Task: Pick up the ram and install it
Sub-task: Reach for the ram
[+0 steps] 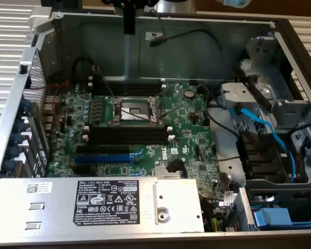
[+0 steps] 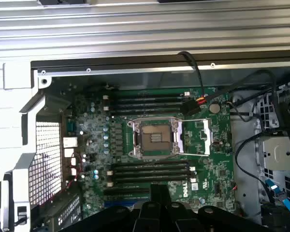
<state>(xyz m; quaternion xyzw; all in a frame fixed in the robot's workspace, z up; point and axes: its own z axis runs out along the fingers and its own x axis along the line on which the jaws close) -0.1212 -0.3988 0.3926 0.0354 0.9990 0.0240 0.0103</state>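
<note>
My gripper [image 1: 128,30] hangs high over the far wall of the open computer case, well above the green motherboard [image 1: 186,129]. Seen from the wrist, its dark fingertips [image 2: 158,192] are pressed together, shut, and I cannot make out anything between them. They point down towards the board [image 2: 217,159]. The ram is out of view. Black memory slots with white end clips [image 1: 127,134] lie just in front of the bare processor socket [image 1: 133,110], and another bank [image 1: 127,89] lies behind it. In the wrist view both banks [image 2: 150,171] [image 2: 147,102] look empty.
A silver power supply [image 1: 93,205] with a black label fills the case's front. A blue expansion slot [image 1: 103,155] sits in front of the memory slots. Black and blue cables [image 1: 259,124] and drive bays crowd the exterior view's right. A perforated vent panel [image 1: 39,78] lines the left wall.
</note>
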